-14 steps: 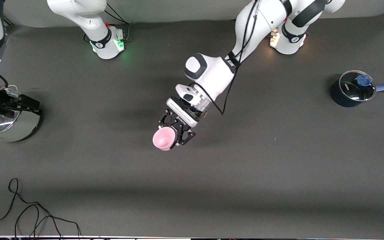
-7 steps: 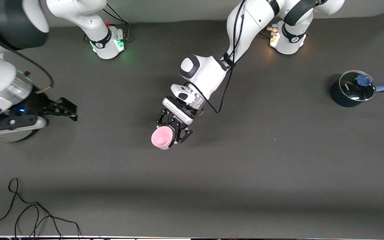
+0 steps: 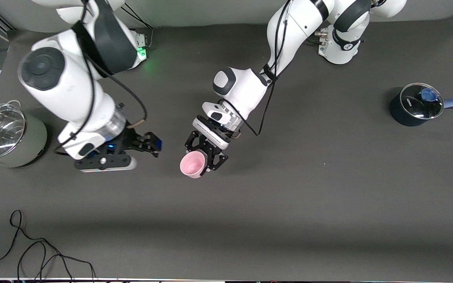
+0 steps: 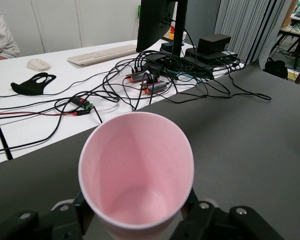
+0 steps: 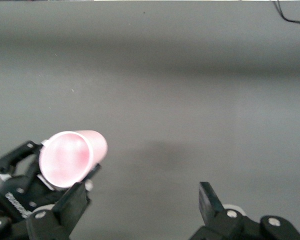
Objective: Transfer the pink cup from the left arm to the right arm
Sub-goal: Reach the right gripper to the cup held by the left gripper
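Note:
The pink cup (image 3: 193, 164) is small, pale and plain. My left gripper (image 3: 206, 158) is shut on its lower body and holds it above the middle of the table, its mouth tilted toward the front camera. In the left wrist view the cup (image 4: 137, 165) fills the middle, with the left gripper (image 4: 137, 212) clamped at both sides. My right gripper (image 3: 155, 144) is open and empty, higher than the cup and a short gap from it toward the right arm's end. In the right wrist view the cup (image 5: 72, 157) lies just off one finger (image 5: 72, 202) of the right gripper (image 5: 140, 200).
A steel pot with a glass lid (image 3: 6, 135) stands at the right arm's end of the table. A dark blue pot with a glass lid (image 3: 415, 106) stands at the left arm's end. A black cable (image 3: 34, 251) lies near the table's front edge.
My right arm has swung in from the steel pot toward the cup and now sits close beside it. My left gripper has held the cup almost still.

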Robot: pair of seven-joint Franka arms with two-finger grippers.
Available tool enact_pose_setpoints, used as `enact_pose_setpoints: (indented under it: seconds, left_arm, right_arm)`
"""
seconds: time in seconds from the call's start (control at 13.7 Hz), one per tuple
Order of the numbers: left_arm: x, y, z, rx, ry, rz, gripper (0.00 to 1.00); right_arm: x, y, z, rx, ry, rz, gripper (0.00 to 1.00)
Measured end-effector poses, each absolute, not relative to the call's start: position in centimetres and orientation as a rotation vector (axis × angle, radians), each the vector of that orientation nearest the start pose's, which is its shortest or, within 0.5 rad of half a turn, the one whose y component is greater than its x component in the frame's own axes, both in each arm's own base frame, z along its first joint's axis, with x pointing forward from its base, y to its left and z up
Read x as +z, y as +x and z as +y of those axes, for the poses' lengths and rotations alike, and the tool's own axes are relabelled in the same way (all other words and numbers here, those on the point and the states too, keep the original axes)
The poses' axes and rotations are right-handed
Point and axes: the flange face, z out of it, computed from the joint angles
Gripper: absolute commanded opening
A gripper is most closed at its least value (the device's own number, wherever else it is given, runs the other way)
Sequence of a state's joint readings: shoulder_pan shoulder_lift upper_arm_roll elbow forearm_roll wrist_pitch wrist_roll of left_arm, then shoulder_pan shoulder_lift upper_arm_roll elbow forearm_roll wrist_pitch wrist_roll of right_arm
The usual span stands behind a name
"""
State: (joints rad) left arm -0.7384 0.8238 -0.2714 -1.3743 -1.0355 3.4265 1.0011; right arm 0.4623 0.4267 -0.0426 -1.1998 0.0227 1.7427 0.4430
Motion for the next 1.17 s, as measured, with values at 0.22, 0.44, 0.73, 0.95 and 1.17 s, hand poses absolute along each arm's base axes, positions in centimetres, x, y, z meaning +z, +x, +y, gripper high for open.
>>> enact_pose_setpoints:
  seconds: [0.22, 0.44, 0.73, 0.95, 1.17]
  left_arm:
    - [32.4, 52.7, -53.5, -1.711, -2.982, 0.985, 0.0]
    - [32.3, 52.7, -53.5, -1.709, -2.981, 0.984, 0.0]
    - [31.9, 52.7, -53.5, -1.702, -2.982, 0.983, 0.0]
    - [31.3, 52.6, -53.2, -1.715, -2.955, 0.943, 0.0]
    - [31.1, 52.1, -53.5, -1.719, -2.948, 0.943, 0.0]
  right_arm:
    - [54.6, 62.0, 32.9, -0.166, -3.073, 0.089, 1.0]
    - [53.7, 61.9, 33.9, -0.15, -3.079, 0.099, 1.0]
    - [50.0, 63.0, 34.2, -0.1, -3.105, 0.106, 1.0]
    - [47.0, 64.0, 34.8, -0.1, -3.107, 0.116, 1.0]
    - [44.4, 64.6, 35.1, -0.076, -3.118, 0.122, 1.0]
